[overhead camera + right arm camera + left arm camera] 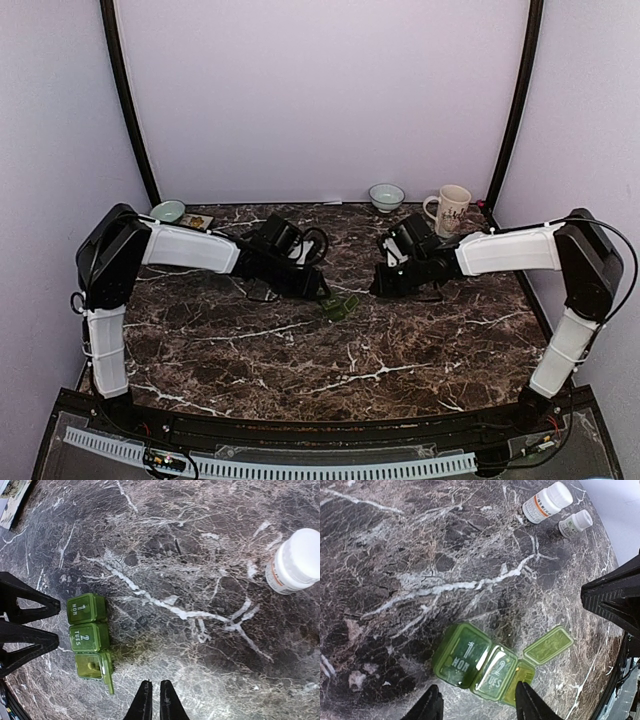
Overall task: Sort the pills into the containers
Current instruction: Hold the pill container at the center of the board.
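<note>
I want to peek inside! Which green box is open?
The end box beside TUES: its lid is flipped out. MON and TUES are shut.

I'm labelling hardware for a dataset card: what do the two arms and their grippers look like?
Both arms are black at the joints with white shells on the links: left arm, right arm. Thin black cables loop along each. The left gripper and right gripper have black, tapered fingers.
</note>
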### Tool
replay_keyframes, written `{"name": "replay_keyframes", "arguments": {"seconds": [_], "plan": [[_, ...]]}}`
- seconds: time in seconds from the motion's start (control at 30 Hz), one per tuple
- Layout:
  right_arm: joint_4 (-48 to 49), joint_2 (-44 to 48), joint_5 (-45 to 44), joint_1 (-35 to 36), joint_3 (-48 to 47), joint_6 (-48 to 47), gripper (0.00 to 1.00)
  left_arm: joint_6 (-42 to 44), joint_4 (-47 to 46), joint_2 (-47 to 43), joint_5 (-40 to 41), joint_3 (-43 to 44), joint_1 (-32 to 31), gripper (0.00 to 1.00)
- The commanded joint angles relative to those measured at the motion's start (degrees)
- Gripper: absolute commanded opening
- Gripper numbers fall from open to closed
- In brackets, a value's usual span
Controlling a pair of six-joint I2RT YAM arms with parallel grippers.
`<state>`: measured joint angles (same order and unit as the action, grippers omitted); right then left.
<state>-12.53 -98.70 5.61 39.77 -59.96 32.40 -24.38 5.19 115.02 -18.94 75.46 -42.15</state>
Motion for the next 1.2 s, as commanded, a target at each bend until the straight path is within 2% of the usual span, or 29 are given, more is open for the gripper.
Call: {"name": "replay_keyframes", "arguments": {"seconds": [0.0,1.17], "plan": [[3.4,-1.2,3.2,0.5,-0.2,1.4,0.06,1.2,3.0,0.8,-1.1,2.2,0.4,0.51],[5.9,-5.1,13.3,0.8,-3.0,0.8,0.06,2.6,10.7,6.3,1.3,8.4,0.3,0.45]]}}
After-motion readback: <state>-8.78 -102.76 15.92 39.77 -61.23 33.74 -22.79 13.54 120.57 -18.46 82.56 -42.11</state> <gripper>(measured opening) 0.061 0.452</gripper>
